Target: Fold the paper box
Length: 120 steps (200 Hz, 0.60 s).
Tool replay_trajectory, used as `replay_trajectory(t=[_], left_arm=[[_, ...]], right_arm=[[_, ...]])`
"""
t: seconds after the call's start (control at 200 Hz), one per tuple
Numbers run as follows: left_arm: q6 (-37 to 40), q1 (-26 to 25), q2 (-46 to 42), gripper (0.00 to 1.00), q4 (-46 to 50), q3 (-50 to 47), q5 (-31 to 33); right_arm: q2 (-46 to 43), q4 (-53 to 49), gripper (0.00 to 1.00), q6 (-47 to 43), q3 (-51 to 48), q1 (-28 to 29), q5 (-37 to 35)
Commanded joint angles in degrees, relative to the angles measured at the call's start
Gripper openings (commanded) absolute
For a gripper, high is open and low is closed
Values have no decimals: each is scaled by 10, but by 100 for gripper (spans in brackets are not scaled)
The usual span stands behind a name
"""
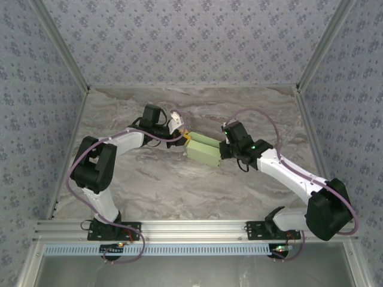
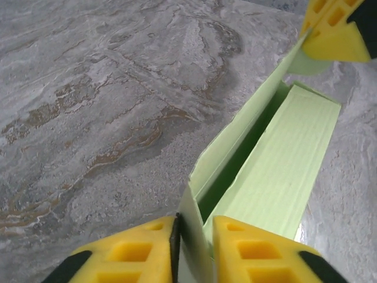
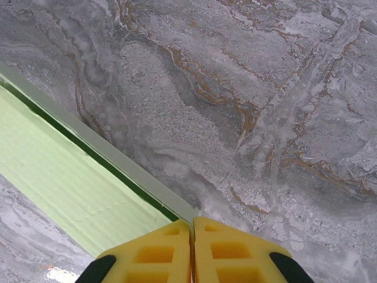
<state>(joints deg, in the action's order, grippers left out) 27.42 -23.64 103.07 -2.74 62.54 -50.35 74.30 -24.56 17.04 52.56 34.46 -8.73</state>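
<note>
The paper box (image 1: pixel 205 149), pale green card, is held half formed above the marble table (image 1: pixel 155 185) between my two grippers. My left gripper (image 1: pixel 183 138) is at its left end. In the left wrist view an upright end flap of the paper box (image 2: pixel 277 171) stands in the narrow gap of the left gripper (image 2: pixel 194 236), flat against the left pad and reaching the right finger lower down. My right gripper (image 1: pixel 224 149) is at the opposite end. There the right gripper (image 3: pixel 192 227) is shut on the corner of the side wall of the paper box (image 3: pixel 70 183). Its yellow fingers (image 2: pixel 336 32) also show beyond the box.
Patterned walls (image 1: pixel 191 42) enclose the table at the back and both sides. An aluminium rail (image 1: pixel 191 228) carrying both arm bases runs along the near edge. Bare marble surrounds the box on all sides.
</note>
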Motion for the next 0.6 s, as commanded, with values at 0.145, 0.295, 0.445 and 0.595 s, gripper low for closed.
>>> replay_trajectory(t=[0.145,0.295,0.445,0.595], left_arm=[[11,-11,-25,18,30,23,-27],[-2,-41,-32,12,40,30,6],[-46,-59,-32,0,13,25,46],[-124,-75,-47,0,-43,-4,98]], right_arm=[[7,-27,11,27,24,8,-31],[12,-22,12,54,30,18,-35],[19,-20,12,84,35,24,-50],[26,-21,13,153,34,31,-71]])
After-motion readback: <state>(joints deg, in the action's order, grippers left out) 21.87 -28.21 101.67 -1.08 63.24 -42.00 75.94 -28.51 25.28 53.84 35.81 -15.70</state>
